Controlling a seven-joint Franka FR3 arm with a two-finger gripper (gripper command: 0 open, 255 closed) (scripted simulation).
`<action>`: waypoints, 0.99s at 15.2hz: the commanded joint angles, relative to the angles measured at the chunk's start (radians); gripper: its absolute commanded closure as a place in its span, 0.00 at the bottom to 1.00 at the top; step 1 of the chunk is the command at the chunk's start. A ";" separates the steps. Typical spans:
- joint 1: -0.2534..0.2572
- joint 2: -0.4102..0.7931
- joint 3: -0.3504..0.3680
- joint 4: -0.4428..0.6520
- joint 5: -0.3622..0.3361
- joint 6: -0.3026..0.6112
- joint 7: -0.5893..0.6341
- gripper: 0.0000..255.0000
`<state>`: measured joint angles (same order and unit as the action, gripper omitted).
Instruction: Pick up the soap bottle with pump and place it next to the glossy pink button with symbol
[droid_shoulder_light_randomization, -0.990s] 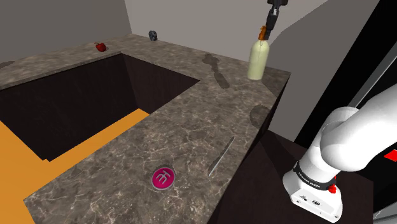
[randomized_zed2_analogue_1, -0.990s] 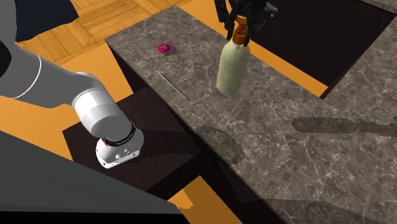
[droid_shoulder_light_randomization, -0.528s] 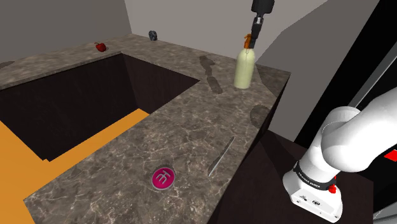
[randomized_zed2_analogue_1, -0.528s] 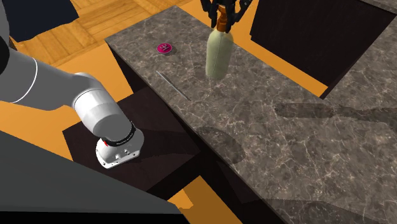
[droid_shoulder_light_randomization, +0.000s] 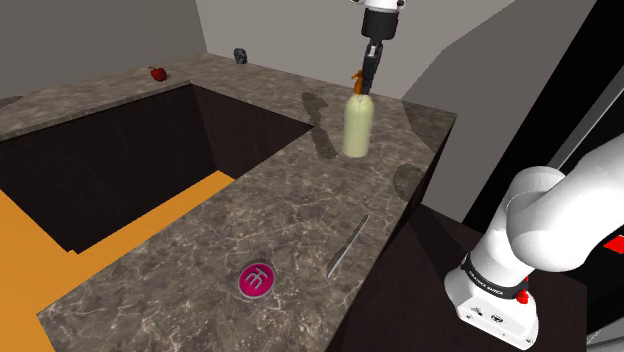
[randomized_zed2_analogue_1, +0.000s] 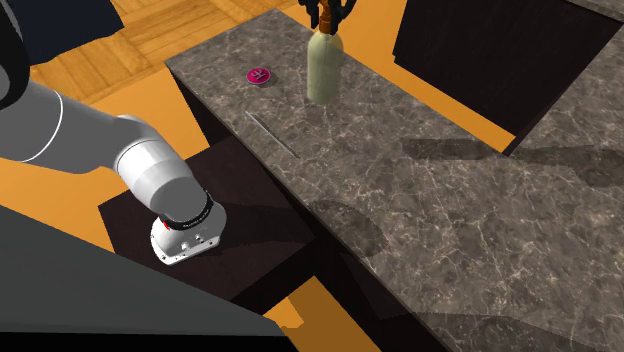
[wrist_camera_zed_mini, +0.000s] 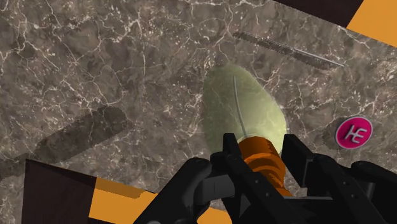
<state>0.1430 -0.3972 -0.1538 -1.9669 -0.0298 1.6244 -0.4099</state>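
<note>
In the shoulder view, a small red thing (droid_shoulder_light_randomization: 157, 73) lies at the far left on the back part of the brown marble counter (droid_shoulder_light_randomization: 290, 195). A small dark thing (droid_shoulder_light_randomization: 241, 54) sits further right, at the back corner; what these two are I cannot tell. The counter goes around a dark recess (droid_shoulder_light_randomization: 120, 160), and an orange floor (droid_shoulder_light_randomization: 140, 235) shows at its bottom. Near the front edge of the counter lies the button (droid_shoulder_light_randomization: 257, 281), round, glossy and pink, with a white symbol on it. To the right of it, and apart from it, a thin grey rod (droid_shoulder_light_randomization: 347, 247) lies flat close to the counter's edge. Further back hangs the bottle (droid_shoulder_light_randomization: 358, 125), pale green and upright, right under the gripper (droid_shoulder_light_randomization: 363, 82). Its shadow falls on the counter to the left and is separated from its base, so it seems to be off the surface. In the wrist view the two black fingers (wrist_camera_zed_mini: 305, 162) pinch the orange pump (wrist_camera_zed_mini: 261, 156) from both sides, with the body of the bottle (wrist_camera_zed_mini: 245, 111) below them. The bottle is well apart from the button. At the right the white arm (droid_shoulder_light_randomization: 540, 225) rises from its base.
</note>
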 joint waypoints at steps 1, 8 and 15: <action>0.016 0.018 0.032 -0.004 0.012 0.022 0.046 1.00; 0.072 0.101 0.135 0.010 0.043 0.093 0.196 1.00; 0.128 0.229 0.228 0.081 0.053 0.152 0.341 1.00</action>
<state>0.2618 -0.1867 0.0591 -1.8960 0.0228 1.7662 -0.0938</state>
